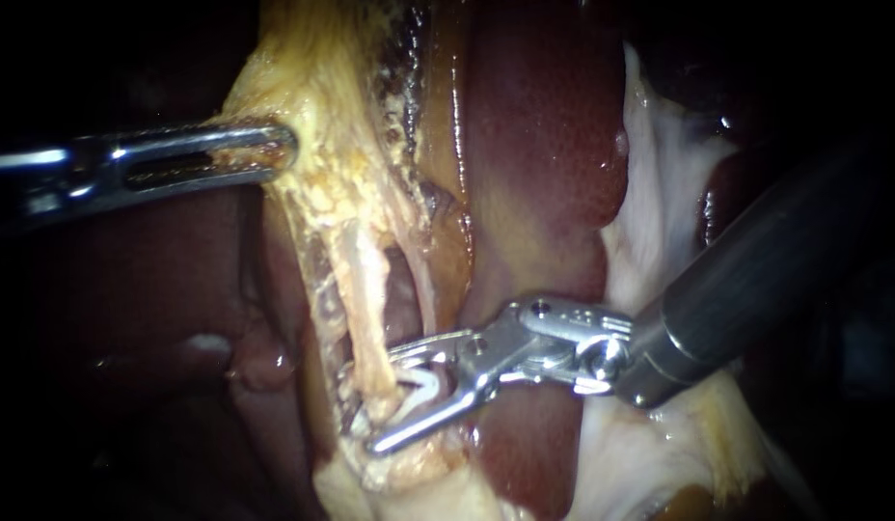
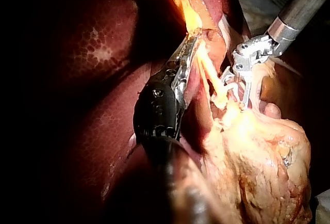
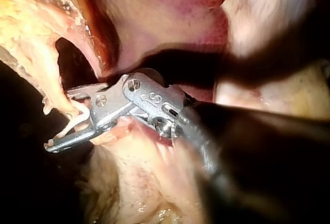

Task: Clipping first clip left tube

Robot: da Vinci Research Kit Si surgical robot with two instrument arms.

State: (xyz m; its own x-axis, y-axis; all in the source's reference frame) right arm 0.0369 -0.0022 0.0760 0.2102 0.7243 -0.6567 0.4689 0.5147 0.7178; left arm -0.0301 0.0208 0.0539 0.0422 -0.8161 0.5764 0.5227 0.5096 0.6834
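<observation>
Yellow tissue (image 1: 322,145), crusted and fatty, is clamped at its edge by the left instrument (image 1: 279,151). Its shaft enters from the left, and the end effector's two slotted jaws lie closed together on that tissue. The left wrist view shows the same hold, with the left instrument (image 2: 193,35) pinching the brightly lit yellow strand.

Below the grip the tissue narrows into strands. The left tube (image 1: 366,299) is pale yellow-tan, slim and stripped bare, and it runs downward beside a dark window (image 1: 401,304). A thinner strand borders the window's far side. The tube's lower end passes between the jaws of the right instrument (image 1: 385,400).

Right end effector: jaws stand well apart. Between them sits a white clip (image 1: 423,386), still spread, with one leg against each jaw. The right wrist view agrees: the clip (image 3: 77,118) forms an open V inside the right instrument (image 3: 58,121), with yellowish tissue at its mouth. I cannot tell whether the clip's legs touch the tube.

Dark red liver (image 1: 534,125) lies behind, glossy and finely speckled. Right of it is pale white tissue (image 1: 650,212), which the right shaft crosses. In the left wrist view a pale yellow bulging mass (image 2: 263,162) lies under the right instrument (image 2: 233,97).
</observation>
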